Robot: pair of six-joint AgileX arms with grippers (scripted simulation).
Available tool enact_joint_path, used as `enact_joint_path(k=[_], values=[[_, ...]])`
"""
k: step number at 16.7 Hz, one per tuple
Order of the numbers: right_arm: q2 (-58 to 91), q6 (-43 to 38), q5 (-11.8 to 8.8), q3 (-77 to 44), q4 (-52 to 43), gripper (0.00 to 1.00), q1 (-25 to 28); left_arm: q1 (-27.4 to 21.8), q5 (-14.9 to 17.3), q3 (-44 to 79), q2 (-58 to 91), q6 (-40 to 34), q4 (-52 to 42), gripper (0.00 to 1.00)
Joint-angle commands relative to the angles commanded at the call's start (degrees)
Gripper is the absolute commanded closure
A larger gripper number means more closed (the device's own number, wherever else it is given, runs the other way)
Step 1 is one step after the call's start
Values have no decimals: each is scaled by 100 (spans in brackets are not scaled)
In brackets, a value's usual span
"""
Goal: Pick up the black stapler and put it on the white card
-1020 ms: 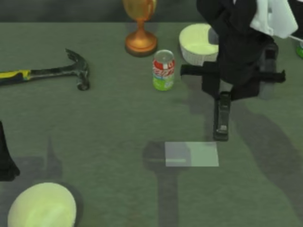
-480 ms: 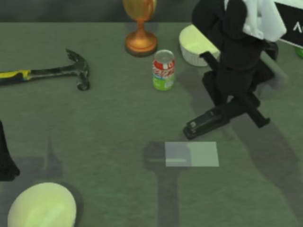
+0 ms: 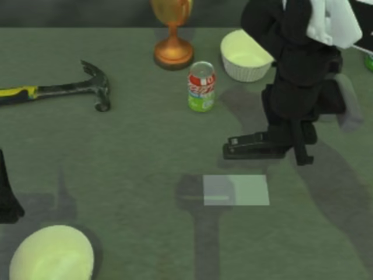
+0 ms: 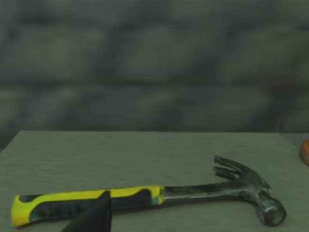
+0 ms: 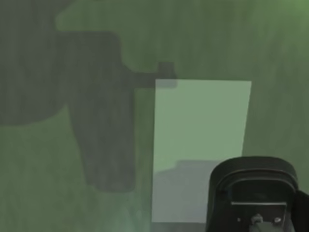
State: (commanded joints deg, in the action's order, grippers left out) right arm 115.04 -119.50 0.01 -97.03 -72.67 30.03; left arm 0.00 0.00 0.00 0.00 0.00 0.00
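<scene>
The black stapler (image 3: 252, 146) hangs just above the table, lying crosswise with its long axis left to right. My right gripper (image 3: 289, 142) is shut on its right end. The white card (image 3: 236, 190) lies flat on the green table, a short way in front of the stapler and apart from it. In the right wrist view the card (image 5: 200, 140) fills the middle, and the stapler's glossy black end (image 5: 252, 193) overlaps its near corner. My left gripper (image 3: 7, 201) is parked at the table's left edge, open and holding nothing; one dark fingertip (image 4: 96, 217) shows in its wrist view.
A yellow-handled hammer (image 3: 58, 88) lies at the far left. An orange goblet (image 3: 173, 35), a soda can (image 3: 201, 86) and a white bowl (image 3: 246, 55) stand along the back. A pale round object (image 3: 51, 254) sits at the front left corner.
The right gripper has swung the stapler from pointing front-to-back to lying crosswise. It now sits slightly farther left and a little farther back from the card's back edge. The left arm has not moved.
</scene>
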Motion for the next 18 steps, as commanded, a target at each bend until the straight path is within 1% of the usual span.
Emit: enact_joint_path(k=[8, 10, 15, 18], values=[[47, -62, 1, 54, 99, 100, 13, 0, 0, 0, 0, 0, 0, 0], [156, -113, 0, 246, 419, 100, 49, 0, 0, 0, 0, 0, 0, 0], [609, -269, -5, 951, 1592, 100, 225, 0, 0, 0, 0, 0, 0, 0], [742, -332, -4, 1153, 1895, 100, 274, 0, 0, 0, 0, 0, 0, 0]])
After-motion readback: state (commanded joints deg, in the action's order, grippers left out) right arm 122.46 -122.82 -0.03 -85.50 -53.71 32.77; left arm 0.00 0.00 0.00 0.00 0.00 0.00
